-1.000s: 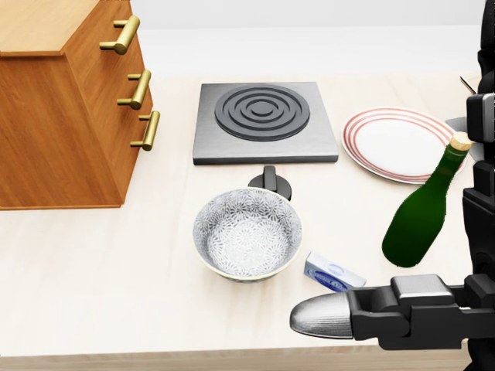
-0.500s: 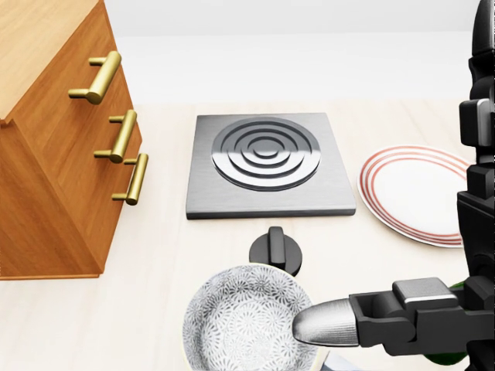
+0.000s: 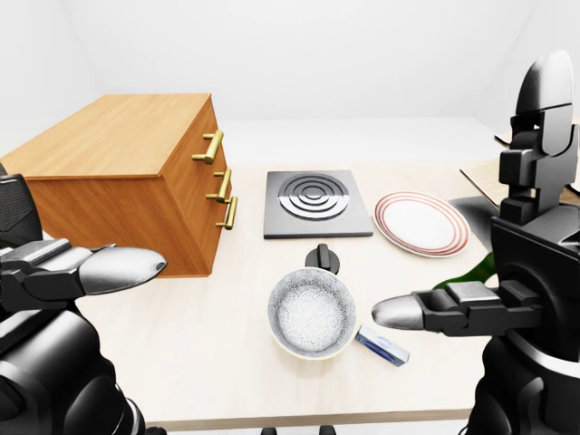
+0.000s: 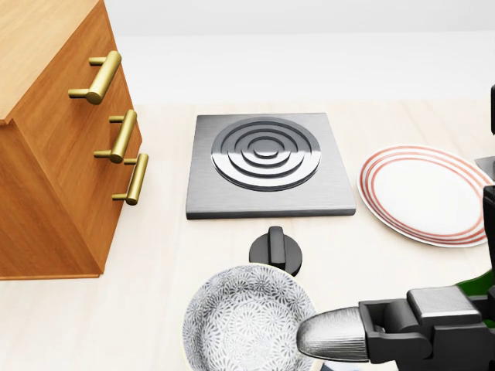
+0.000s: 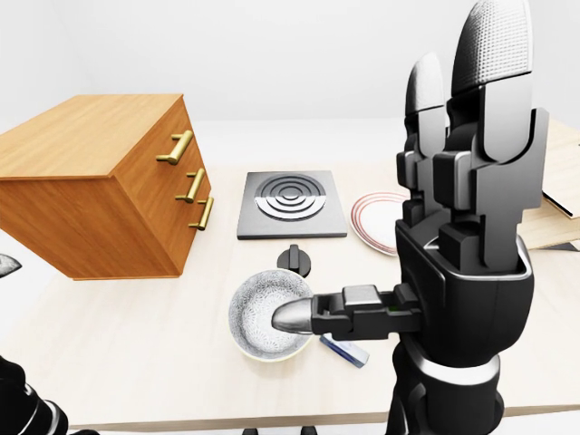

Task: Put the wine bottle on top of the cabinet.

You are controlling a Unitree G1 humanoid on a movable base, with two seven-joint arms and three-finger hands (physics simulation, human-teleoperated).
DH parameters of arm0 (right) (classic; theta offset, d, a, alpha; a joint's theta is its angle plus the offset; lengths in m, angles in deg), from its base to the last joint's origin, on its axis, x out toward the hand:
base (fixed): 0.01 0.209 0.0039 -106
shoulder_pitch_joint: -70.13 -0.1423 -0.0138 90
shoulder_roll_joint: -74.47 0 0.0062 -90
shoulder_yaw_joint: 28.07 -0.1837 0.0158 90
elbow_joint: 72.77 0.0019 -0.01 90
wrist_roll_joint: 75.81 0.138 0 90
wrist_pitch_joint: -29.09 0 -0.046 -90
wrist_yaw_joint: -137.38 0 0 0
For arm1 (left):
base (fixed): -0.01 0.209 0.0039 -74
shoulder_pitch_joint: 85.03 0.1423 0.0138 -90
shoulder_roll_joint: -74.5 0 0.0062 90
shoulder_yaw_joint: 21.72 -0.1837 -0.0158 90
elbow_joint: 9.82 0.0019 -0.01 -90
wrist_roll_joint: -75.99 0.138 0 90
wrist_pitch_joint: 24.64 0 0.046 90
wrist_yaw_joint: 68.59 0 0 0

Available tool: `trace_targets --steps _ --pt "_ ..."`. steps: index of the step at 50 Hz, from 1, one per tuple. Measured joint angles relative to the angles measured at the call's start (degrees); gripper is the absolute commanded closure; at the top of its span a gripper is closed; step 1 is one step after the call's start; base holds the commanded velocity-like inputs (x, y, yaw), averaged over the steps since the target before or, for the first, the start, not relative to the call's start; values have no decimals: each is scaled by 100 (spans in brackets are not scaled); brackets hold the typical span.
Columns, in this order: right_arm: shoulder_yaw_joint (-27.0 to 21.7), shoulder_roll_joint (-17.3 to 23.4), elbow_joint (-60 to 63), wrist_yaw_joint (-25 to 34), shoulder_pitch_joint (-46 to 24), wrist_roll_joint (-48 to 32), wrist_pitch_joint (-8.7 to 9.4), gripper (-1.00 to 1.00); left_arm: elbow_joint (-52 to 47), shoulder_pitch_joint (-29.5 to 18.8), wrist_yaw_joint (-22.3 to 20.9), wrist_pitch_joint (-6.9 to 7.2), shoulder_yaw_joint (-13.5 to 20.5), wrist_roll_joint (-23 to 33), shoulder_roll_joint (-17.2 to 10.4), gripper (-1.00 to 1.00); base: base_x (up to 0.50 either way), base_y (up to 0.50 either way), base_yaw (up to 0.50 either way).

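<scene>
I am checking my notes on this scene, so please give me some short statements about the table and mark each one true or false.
1. The cabinet has three brass handles. True.
2. The patterned bowl sits on the hotplate. False: it rests on the table, below the black knob.
3. The striped plate is empty. True.
4. The wine bottle already stands on the cabinet. False: only a green part shows behind the right hand.

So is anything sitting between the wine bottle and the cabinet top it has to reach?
Yes: the patterned bowl and a black knob lie on the table between the bottle, mostly hidden behind the right hand, and the cabinet. Its top looks bare.
</scene>
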Motion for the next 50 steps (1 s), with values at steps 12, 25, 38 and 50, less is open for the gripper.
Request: trace_targets --steps 12,25,38,50 --pt "-536 116 0 200 -61 8 0 -100 27 55 -65 0 -17 83 46 -100 0 0 0" --pt "-1768 1365 0 -1038 505 2256 0 -100 63 86 -111 0 -39 164 82 -100 0 0 0" --pt "-2868 1914 0 -1484 1042 3549 0 -100 128 81 -138 0 -90 263 119 -100 0 0 0" --pt "-3568 1413 0 -728 1041 3232 0 -100 153 68 -147 0 -114 323 139 -100 0 0 0"
